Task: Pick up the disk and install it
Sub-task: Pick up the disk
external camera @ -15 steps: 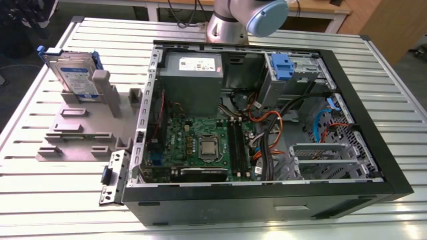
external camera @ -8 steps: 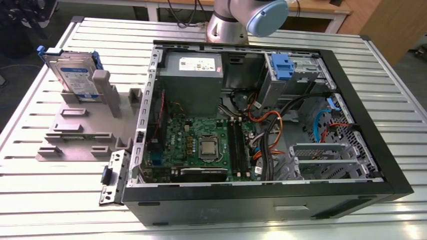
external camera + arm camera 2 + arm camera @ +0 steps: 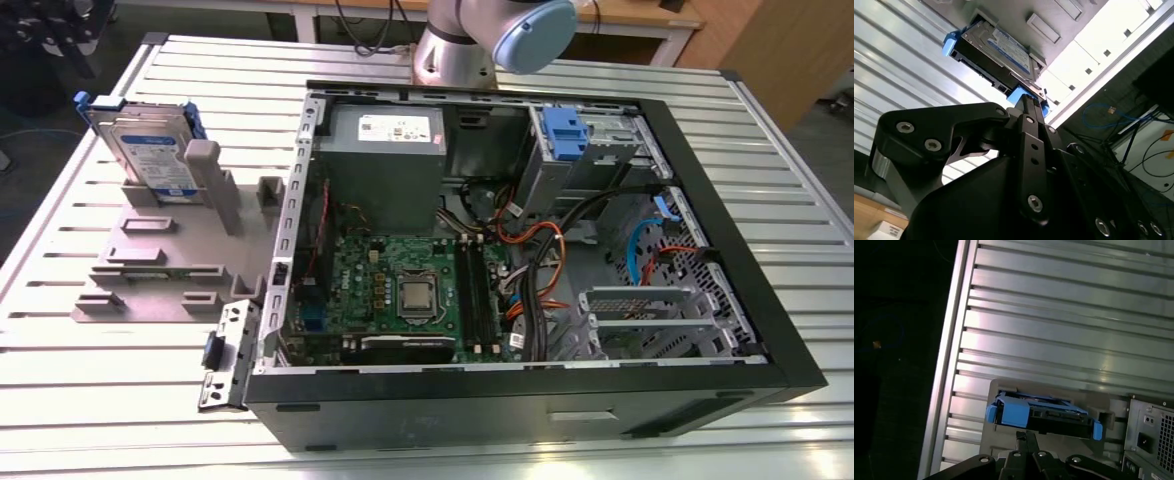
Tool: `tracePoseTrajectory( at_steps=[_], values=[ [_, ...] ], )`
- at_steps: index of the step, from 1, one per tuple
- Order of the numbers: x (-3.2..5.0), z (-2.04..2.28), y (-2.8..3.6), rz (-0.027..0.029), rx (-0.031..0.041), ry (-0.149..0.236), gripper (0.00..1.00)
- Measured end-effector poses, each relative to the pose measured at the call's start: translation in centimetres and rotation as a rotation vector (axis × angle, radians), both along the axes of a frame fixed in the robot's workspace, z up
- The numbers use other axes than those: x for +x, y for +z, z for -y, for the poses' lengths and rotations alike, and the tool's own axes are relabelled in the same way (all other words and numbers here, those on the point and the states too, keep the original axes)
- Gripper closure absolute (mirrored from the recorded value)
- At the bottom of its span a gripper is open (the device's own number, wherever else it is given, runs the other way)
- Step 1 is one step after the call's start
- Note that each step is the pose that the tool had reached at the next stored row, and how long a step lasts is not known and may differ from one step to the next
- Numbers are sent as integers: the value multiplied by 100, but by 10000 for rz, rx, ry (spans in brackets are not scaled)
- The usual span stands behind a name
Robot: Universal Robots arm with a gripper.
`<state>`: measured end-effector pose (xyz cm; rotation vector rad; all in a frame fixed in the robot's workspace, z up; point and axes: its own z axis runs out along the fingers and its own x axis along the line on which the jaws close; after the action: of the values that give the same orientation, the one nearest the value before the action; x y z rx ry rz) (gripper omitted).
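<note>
On slotted grey plastic stand (image 3: 147, 275): silver blue-railed disk (image 3: 144, 150) upright; jaws closed, empty.

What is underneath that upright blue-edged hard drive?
A grey slotted plastic stand holds the disk upright, on the ribbed metal table. The disk's bottom edge is hidden inside the slot.

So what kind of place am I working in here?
Probably a lab or workshop bench for PC assembly: an open desktop computer case lies on a slotted aluminium table, beside a grey slotted stand holding the disk upright.
</note>
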<state>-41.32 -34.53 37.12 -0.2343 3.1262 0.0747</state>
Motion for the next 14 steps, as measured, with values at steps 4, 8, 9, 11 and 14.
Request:
tracePoseTrajectory(
  at_steps=[4, 8, 9, 11, 14],
  values=[
    [0, 0, 0, 0, 0, 477, 89],
    [0, 0, -1, 0, 0, 958, 89],
    [0, 0, -1, 0, -1, 1085, 89],
    [0, 0, -2, 0, 0, 1335, 89],
    [0, 0, -3, 0, 0, 1712, 89]
  ],
)
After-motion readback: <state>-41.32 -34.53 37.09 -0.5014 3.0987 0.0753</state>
